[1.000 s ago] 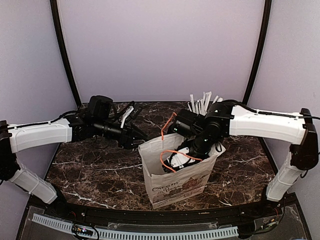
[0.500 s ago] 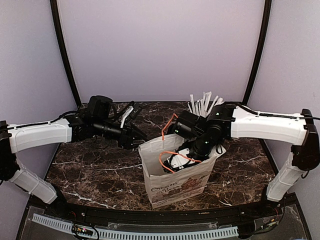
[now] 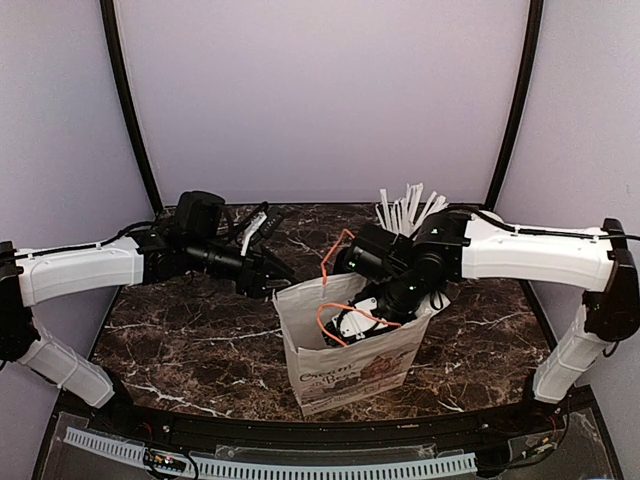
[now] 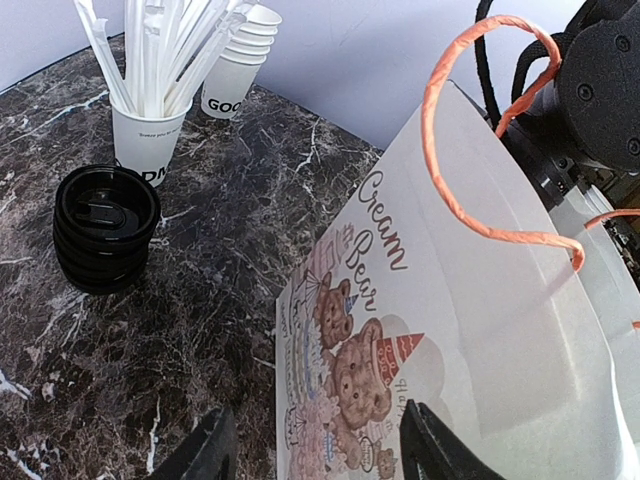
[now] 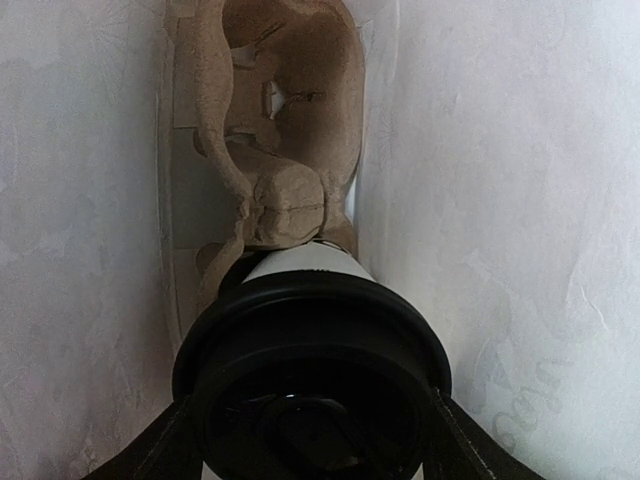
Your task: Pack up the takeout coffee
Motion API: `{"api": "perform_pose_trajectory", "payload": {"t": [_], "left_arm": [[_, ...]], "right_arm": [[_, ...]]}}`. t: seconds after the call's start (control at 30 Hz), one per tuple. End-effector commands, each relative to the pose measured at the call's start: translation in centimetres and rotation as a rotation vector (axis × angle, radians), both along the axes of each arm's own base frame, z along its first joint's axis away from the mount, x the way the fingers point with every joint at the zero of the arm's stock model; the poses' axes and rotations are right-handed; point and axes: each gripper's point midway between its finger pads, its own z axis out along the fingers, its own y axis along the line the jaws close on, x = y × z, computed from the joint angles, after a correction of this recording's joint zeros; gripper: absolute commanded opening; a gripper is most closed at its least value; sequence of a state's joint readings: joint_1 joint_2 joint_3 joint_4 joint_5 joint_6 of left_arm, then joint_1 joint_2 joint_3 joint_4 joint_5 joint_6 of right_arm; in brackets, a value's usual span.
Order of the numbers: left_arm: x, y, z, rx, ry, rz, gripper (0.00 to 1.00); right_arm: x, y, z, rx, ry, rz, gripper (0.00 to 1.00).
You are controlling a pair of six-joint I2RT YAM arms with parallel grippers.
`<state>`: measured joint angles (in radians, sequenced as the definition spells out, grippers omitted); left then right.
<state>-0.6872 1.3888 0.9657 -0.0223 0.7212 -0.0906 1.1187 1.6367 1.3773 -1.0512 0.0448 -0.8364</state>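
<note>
**A:** Item one, the takeout coffee (image 5: 312, 330). Location?

**B:** Inside the paper bag (image 3: 350, 365), which stands on the bench (image 3: 200, 340) close to its near edge, about midway along. White body, black dome lid. The lid faces the right wrist camera and the base points toward the bag's floor.

**A:** Holder?

**B:** The right pincer (image 5: 312, 445), reaching down through the bag's mouth. Its fingers (image 5: 172, 448) sit part-spread, one against each side of the lid, clamped on the cup.

**A:** Obstructions?

**B:** The bag walls are close on both sides. A moulded pulp carrier (image 5: 285, 190) lies at the bottom of the bag, directly beyond the cup. Whether the cup's base touches it cannot be told. An orange handle (image 4: 430, 105) loops over the mouth, beside the right arm.

**A:** Left pincer (image 4: 318, 455)?

**B:** At the bag's upper left rim, jaws standing apart, with the printed bear panel just in front of them. No hold on the bag can be made out.

**A:** Remaining stock on the bench?

**B:** Beyond the bag, toward the far edge:
- one cup of white sticks (image 4: 148, 150)
- one stack of black lids (image 4: 105, 240) just beside it
- one stack of lidless cups (image 4: 238, 75) farther back

All three stand apart from the bag.
</note>
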Motion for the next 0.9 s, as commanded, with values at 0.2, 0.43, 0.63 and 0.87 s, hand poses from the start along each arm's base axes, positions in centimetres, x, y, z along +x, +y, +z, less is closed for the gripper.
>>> {"api": "perform_pose_trajectory", "payload": {"t": [0.2, 0.43, 0.63, 0.87], "left_arm": [[-0.1, 0.2, 0.8, -0.022, -0.018, -0.002, 0.57], [-0.3, 0.4, 1.1, -0.029, -0.017, 0.006, 0.57], [-0.3, 0.7, 1.6, -0.027, -0.039, 0.013, 0.57], [-0.6, 0.9, 1.6, -0.032, -0.039, 0.021, 0.57]], "right_arm": [[-1.6, -4.9, -7.4, -0.337, 0.107, -0.079, 0.66], [-1.2, -3.3, -5.6, -0.27, 0.092, -0.077, 0.68], [-1.1, -2.4, -4.2, -0.227, 0.092, -0.07, 0.75], [-0.6, -0.6, -0.8, -0.139, 0.059, -0.079, 0.83]]}}
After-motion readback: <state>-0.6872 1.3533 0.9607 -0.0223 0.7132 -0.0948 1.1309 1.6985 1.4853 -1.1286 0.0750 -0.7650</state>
